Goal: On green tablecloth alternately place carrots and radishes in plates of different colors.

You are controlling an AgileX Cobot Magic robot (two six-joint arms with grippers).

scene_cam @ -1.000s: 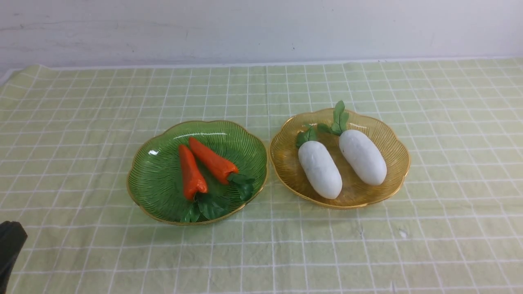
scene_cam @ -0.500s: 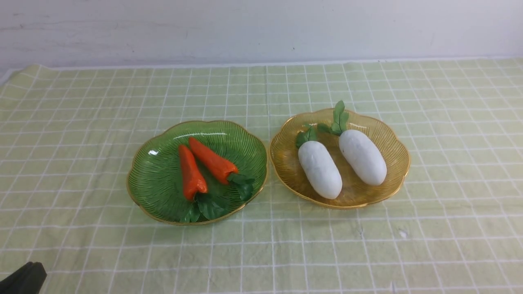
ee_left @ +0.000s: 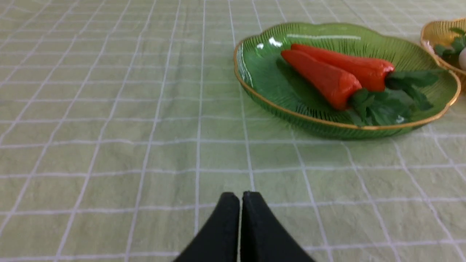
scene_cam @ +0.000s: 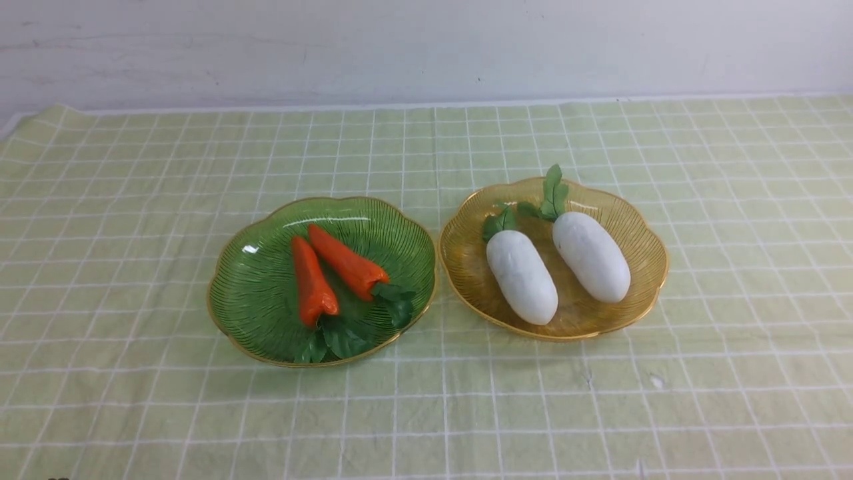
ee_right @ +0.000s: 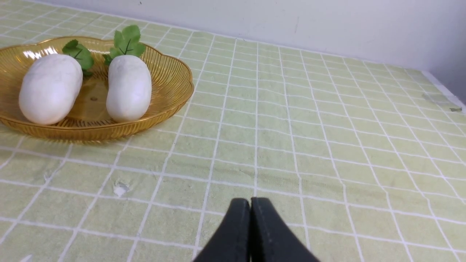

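Two carrots [scene_cam: 330, 272] in green plate [scene_cam: 260, 313] at nine o'clock, two radishes [scene_cam: 553, 267] in amber plate [scene_cam: 640, 293] at three, left gripper [ee_left: 240, 198] and right gripper [ee_right: 250, 203] both clenched, empty

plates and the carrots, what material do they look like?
Green plate and amber plate: likely translucent ribbed plastic, gold-edged, light shows through. Carrots: glossy orange, probably moulded plastic; leaves look like fabric.

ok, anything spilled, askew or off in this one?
Nothing stands out. Both carrots lie inside the green plate, both radishes inside the amber plate. The tablecloth is only slightly wrinkled, with a small scuff near the front.
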